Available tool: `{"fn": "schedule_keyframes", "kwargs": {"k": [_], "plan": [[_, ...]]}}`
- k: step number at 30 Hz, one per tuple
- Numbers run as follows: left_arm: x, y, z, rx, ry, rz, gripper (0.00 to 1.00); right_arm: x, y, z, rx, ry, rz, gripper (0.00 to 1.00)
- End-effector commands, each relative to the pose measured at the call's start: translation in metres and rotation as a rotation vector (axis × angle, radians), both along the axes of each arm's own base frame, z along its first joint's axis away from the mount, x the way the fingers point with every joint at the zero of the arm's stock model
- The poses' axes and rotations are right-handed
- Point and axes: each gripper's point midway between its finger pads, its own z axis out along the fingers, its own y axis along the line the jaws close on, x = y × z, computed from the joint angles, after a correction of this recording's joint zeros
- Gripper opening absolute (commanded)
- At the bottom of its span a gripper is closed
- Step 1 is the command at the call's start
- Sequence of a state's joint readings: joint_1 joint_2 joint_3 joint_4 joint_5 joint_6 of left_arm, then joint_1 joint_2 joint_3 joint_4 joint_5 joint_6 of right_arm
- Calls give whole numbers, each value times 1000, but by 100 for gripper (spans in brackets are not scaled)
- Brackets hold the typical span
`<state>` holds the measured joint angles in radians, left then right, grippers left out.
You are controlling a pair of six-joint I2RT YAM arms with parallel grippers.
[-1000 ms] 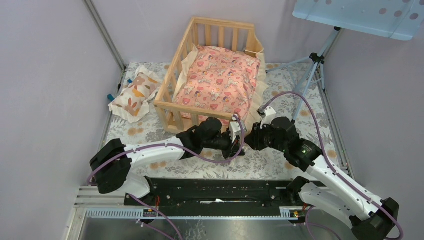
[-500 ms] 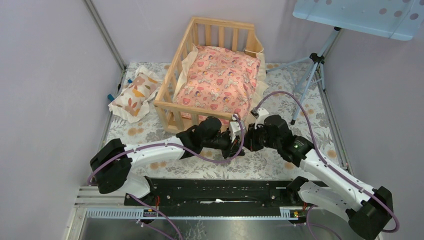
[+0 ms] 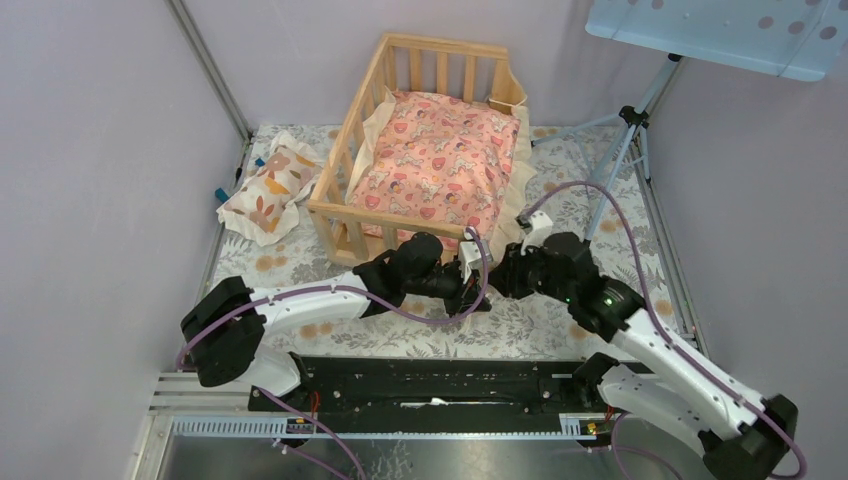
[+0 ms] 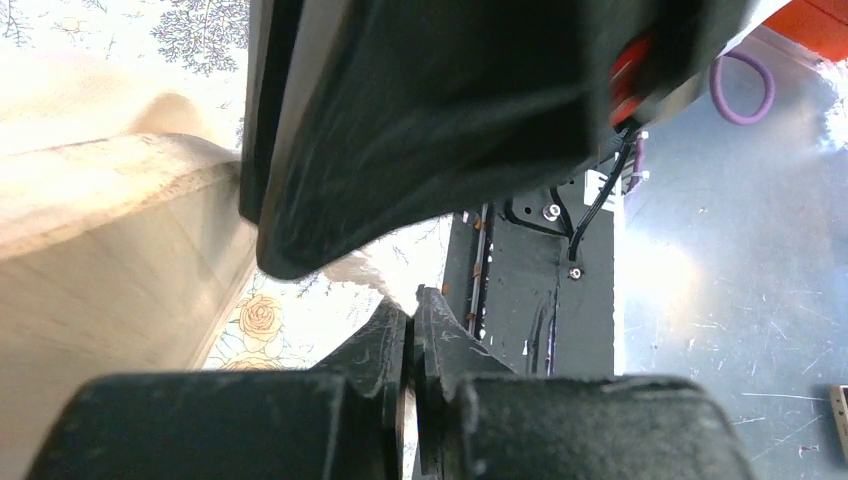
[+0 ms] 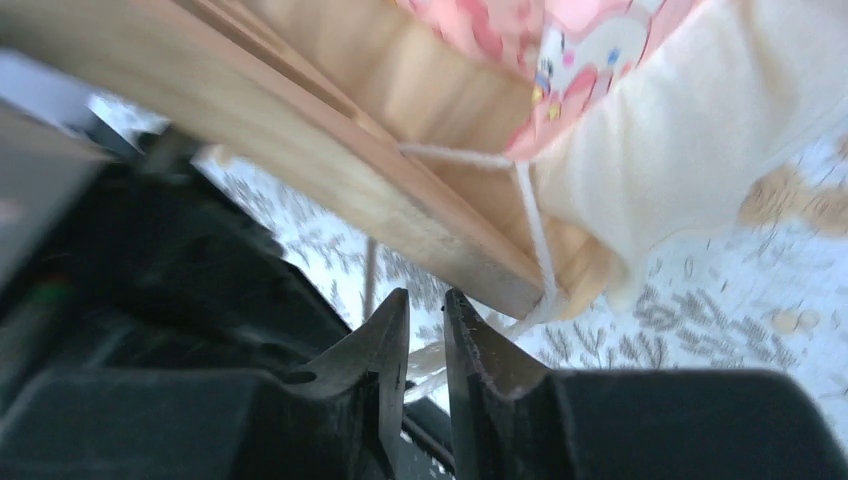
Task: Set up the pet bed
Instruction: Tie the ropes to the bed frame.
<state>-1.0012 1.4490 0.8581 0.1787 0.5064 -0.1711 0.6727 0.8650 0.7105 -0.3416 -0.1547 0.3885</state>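
Observation:
The pet bed [image 3: 335, 215] is a light wooden slatted frame at the back centre, with a pink patterned cushion [image 3: 435, 160] lying in it. Both grippers meet at its near right corner. A thin white cord [image 5: 535, 240] loops round the end of the bed's raised near frame, below the cushion's cream ruffle [image 5: 700, 150]. My right gripper [image 5: 425, 300] stands narrowly open, with the cord's loose ends running between its fingers. My left gripper [image 4: 412, 300] is shut, and a frayed white cord end [image 4: 365, 272] runs into its tips beside the wood [image 4: 120, 260]. Seen from the top, the left gripper [image 3: 470, 290] and the right gripper [image 3: 497, 280] almost touch.
A small cream pillow with orange leaf prints [image 3: 268, 190] lies left of the bed on the floral mat [image 3: 600, 200]. A tripod [image 3: 625, 150] stands at the back right under a pale blue panel [image 3: 720, 30]. Walls close both sides, and the black base rail [image 3: 430, 385] lies at the near edge.
My right arm swung in toward the left gripper and back out again, and its jaws closed and reopened a little. The left arm has stayed still.

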Motion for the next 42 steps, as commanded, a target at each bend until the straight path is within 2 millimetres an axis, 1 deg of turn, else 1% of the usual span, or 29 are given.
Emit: {"fn": "schedule_keyframes", "kwargs": {"k": [1, 3, 5, 8, 9, 11, 13, 17, 22, 26, 31, 34, 38, 42], "plan": [[33, 10, -4, 13, 210, 207, 0, 15, -7, 61, 187, -252, -89, 29], [34, 9, -3, 7, 218, 209, 0, 11, -13, 62, 222, -291, -108, 32], [33, 9, 0, -4, 240, 210, 0, 6, -21, 50, 225, -298, -132, 34], [33, 8, 8, -29, 273, 205, 0, -1, -34, 23, 207, -290, -163, 38], [33, 8, 11, -35, 285, 205, 0, -4, -37, 18, 211, -296, -164, 39], [32, 9, 17, -46, 313, 205, 0, -5, -44, 11, 218, -325, -188, 42], [33, 10, 21, -55, 346, 209, 0, -7, -45, 9, 237, -361, -179, 46], [38, 14, 27, -79, 425, 232, 0, -13, -36, 4, 257, -420, -96, 50], [44, 17, 32, -105, 481, 247, 0, -18, -28, -5, 220, -442, -2, 52], [46, 18, 38, -118, 504, 248, 0, -20, -18, -3, 214, -500, 89, 56], [48, 20, 42, -120, 513, 253, 0, -20, -9, -5, 182, -547, 174, 60], [48, 21, 42, -117, 515, 252, 0, -17, -4, -4, 199, -571, 186, 59], [49, 22, 41, -115, 516, 255, 0, -13, 0, -6, 211, -571, 184, 58], [48, 22, 40, -113, 521, 253, 0, -9, 2, -5, 227, -575, 169, 50]]}}
